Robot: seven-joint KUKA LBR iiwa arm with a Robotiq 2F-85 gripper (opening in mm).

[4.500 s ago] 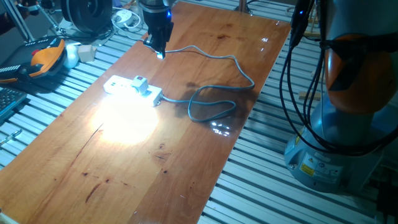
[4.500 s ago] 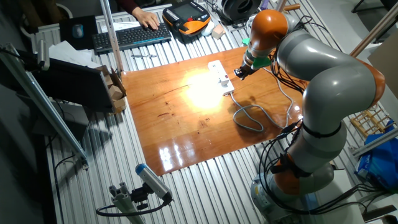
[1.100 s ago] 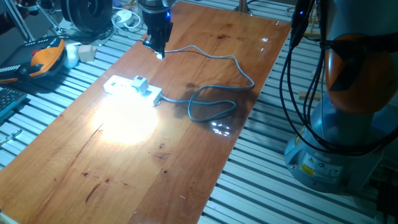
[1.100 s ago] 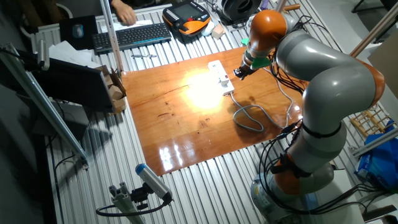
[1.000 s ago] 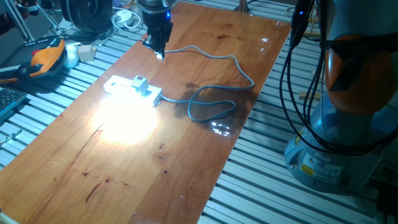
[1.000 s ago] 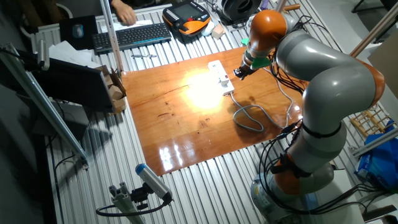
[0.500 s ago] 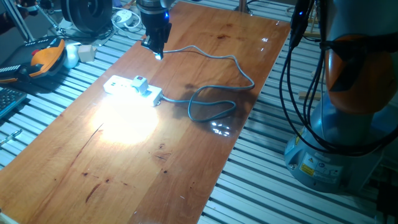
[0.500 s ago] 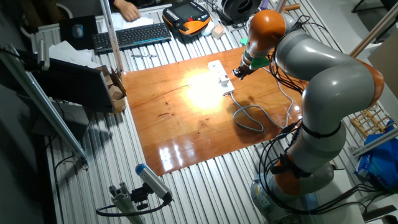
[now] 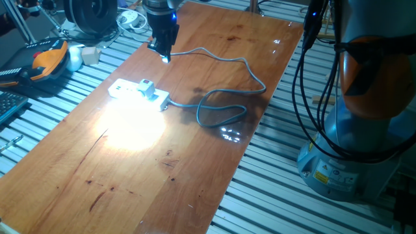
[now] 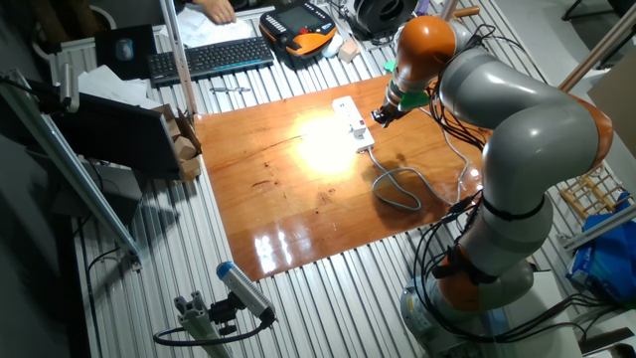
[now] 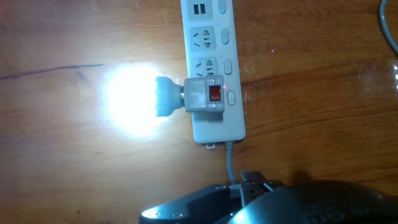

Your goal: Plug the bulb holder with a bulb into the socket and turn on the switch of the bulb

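**Bulb is lit in the power strip, gripper hangs above the table edge**

The bulb holder (image 11: 204, 95) sits plugged into the last outlet of the socket (image 11: 213, 65), the one nearest to the end where the grey cable (image 11: 231, 163) leaves the strip. On its top face a small red mark is visible. The bulb (image 11: 134, 99) sticks out sideways from the holder, over the wooden table (image 9: 195, 169), and it shines strongly; its light makes a bright patch on the wood beside the strip. In one fixed view the same strip (image 9: 138, 91) lies flat on the table with the holder (image 9: 147, 87) standing on it, and the cable (image 9: 224, 84) runs away from it in loops across the table.

The gripper (image 9: 162, 51) hangs in the air above the far part of the table, apart from the strip and touching nothing. In the other fixed view it (image 10: 379, 115) is just beside the strip's (image 10: 352, 120) cable end. It holds no object. Its fingers are together, though they are dark and small in both fixed views, and the hand view shows only a dark part of the hand at the bottom.

Beyond the table, a keyboard (image 10: 211, 57) and an orange and black pendant (image 10: 298, 24) lie on the slatted bench.
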